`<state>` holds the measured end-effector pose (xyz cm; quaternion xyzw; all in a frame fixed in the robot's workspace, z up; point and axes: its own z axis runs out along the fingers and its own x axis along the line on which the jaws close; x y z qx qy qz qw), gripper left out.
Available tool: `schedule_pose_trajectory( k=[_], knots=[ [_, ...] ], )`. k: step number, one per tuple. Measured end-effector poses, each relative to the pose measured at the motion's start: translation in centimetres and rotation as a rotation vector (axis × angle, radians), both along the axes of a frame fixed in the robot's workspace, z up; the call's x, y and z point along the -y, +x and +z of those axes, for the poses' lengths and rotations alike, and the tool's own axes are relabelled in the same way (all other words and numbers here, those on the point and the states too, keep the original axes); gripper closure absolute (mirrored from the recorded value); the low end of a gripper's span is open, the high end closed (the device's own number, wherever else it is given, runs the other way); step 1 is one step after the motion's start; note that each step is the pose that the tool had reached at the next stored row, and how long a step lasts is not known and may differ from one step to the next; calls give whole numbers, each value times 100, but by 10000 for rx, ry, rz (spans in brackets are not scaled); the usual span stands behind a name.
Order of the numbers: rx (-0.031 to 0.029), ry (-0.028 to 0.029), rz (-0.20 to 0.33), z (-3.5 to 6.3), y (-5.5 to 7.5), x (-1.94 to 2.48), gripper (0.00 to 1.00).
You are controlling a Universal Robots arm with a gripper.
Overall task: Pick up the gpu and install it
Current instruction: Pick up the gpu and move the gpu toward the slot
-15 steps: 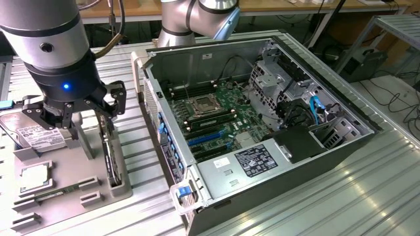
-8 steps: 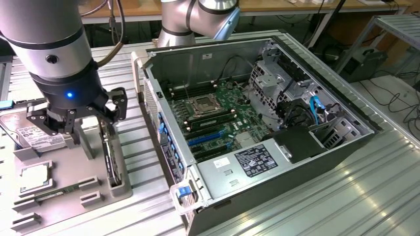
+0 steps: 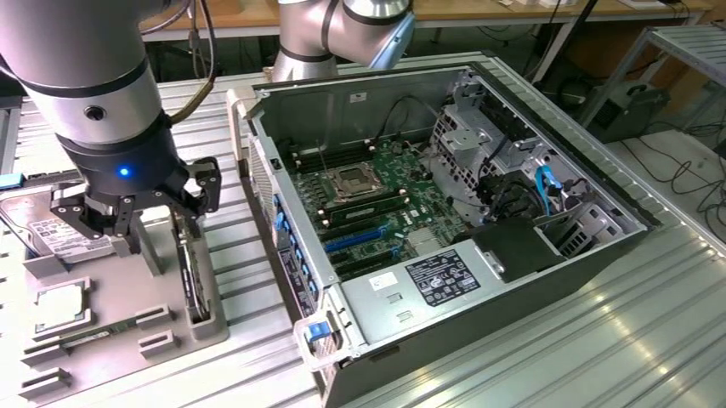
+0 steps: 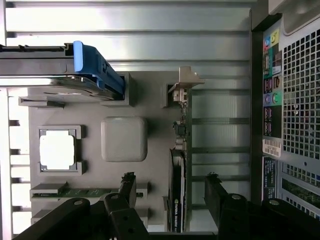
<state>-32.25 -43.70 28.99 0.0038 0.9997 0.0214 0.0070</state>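
Grey tray (image 3: 114,297) on the desk, gpu (image 4: 178,200) standing edge-on in its slot.
Fingers (image 4: 215,192) are spread wide with nothing in them, hovering one each side of the card. Its long axis runs crosswise to the line between them.

White lettering reading NVIDIA runs along the thin dark gpu card (image 4: 176,210), which stands on edge; the words after it are too small to read. The black label (image 3: 450,276) on the grey power supply box and the white barcode sticker (image 4: 270,147) on the perforated case back carry print too fine to read.
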Motion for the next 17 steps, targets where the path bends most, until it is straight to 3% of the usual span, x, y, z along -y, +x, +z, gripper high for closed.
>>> schedule_pose_trajectory(
  k=[17],
  knots=[
    [0,0,1,-152,0,22,34]
  ],
)
